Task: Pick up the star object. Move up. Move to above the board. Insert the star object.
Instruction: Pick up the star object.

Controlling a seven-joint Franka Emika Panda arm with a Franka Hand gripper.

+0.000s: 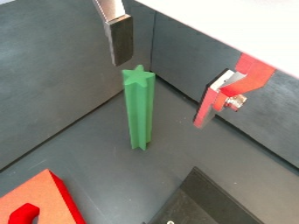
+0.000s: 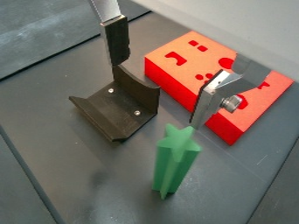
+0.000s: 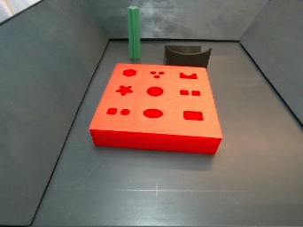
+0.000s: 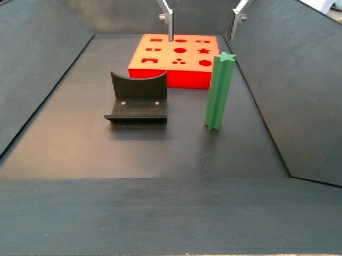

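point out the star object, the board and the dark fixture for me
star object (image 4: 221, 92), a side view, middle of the upright green peg.
board (image 3: 157, 99), a side view, bare red top between the holes.
fixture (image 2: 117, 109), a wrist view, its curved dark inner wall.
gripper (image 1: 176, 68), a wrist view, jaws open above the peg.

1. Star object (image 4: 222, 92): 1, green, upright on the table.
2. Board (image 3: 154, 142): 1, red-orange.
3. Holes in the board top, counted in a side view: 13, in three rows of three groups; star-shaped hole (image 3: 122, 90): 1.
4. Fixture (image 4: 138, 100): 1, dark, beside the star object.
5. End effector (image 1: 162, 91): 1, above the star object, holding nothing; fingers (image 1: 119, 39): 2, set wide apart.
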